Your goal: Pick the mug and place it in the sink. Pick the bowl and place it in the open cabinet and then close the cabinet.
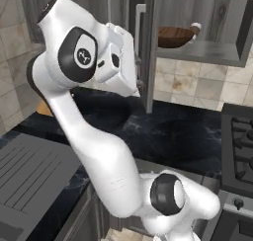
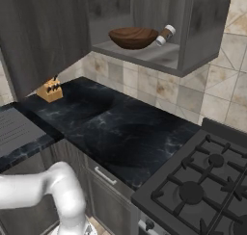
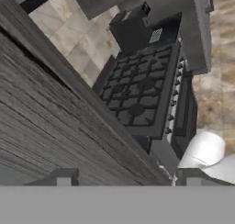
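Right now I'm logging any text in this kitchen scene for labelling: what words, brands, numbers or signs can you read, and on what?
No readable words or numbers anywhere.
Arm joint cap: a small white round emblem, too blurred to read.
Bowl, cabinet, knife block, stove: no print visible.

One wooden bowl [image 2: 133, 37] in the open cabinet [image 2: 193, 36], one small bottle [image 2: 165, 34] at its 3 o'clock, one knife block [image 2: 50, 90] on the counter [image 2: 120, 133], one stove [image 2: 202, 190], one cabinet door [image 2: 38, 36] swung open.
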